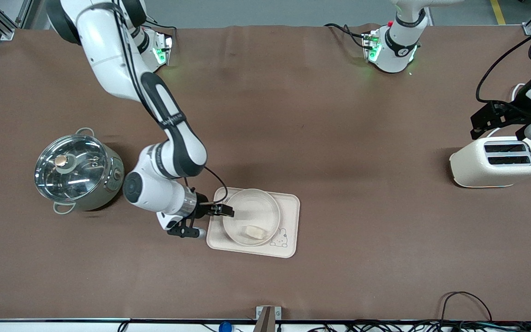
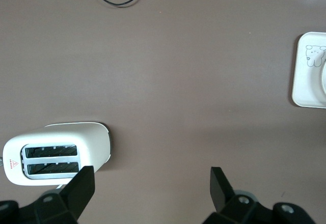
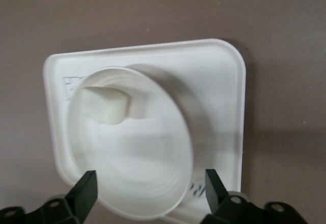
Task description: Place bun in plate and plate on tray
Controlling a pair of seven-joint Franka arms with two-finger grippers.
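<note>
Bun [image 1: 255, 231] in plate [image 1: 242, 205] on tray [image 1: 290, 216]; right end effector [image 1: 227, 210] spread open at plate rim, empty; left end effector [image 2: 148, 183] open over table, waiting

The plate [image 1: 251, 216] sits on the tray [image 1: 288, 221], with the bun [image 1: 255, 231] lying in it toward the rim nearest the front camera; the right gripper [image 1: 221, 210] (fingers spread) is at the plate's rim, on the side toward the lidded steel pot [image 1: 75, 169]; the left gripper [image 1: 500, 121] hangs over the white toaster [image 1: 498, 161] at the left arm's end of the table, well apart from the tray.
</note>
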